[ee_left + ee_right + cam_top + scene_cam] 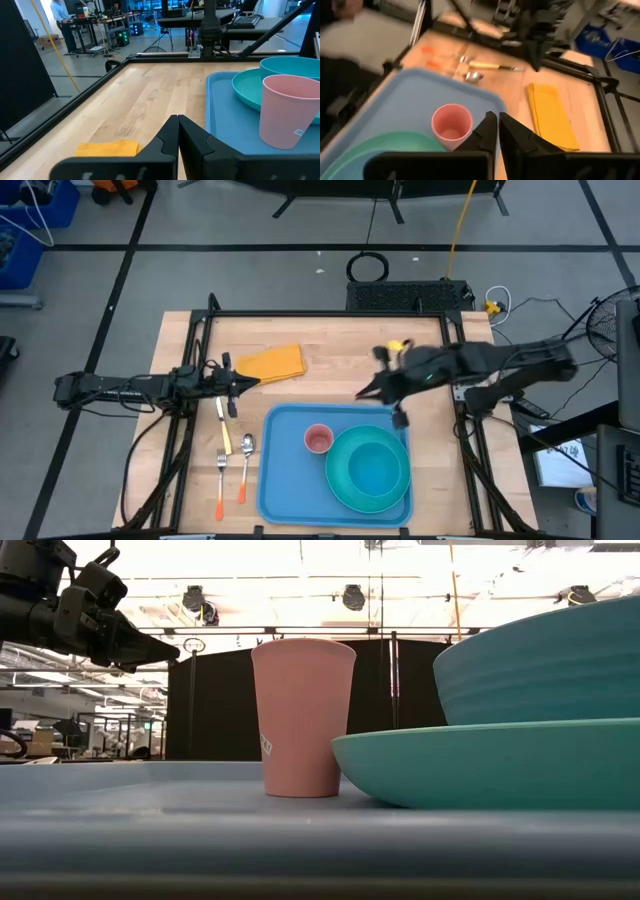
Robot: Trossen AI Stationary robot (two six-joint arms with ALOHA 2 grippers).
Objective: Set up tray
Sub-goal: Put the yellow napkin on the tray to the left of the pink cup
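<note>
light-blue plastic, the tray [285,470] lay at the near middle of the wooden table [330,340], and it carried a round teal plate [340,480] with a teal bowl [375,470] sitting on it and a pink cup [318,440] standing upright just beside the plate. the cup looked empty from the right wrist view, and nothing showed inside the bowl.

the right end effector [372,388] hung above the tray's far edge, near the cup, its fingers pressed together and pinching nothing. the left end effector [240,384] sat over the table beside the yellow napkin [272,363], fingers likewise together and empty.

outside the tray lay the napkin, a knife [223,425], a spoon [245,465] and a fork [220,480], the cutlery to the tray's left and the napkin beyond its far-left corner.

the likely trouble: the light, tall cup could have tipped if an arm reaching across brushed it. the flat cutlery lay close together, so a pinch on one piece might have nudged its neighbour, or slipped off the thin handle. the limp napkin could have bunched or dragged.
</note>
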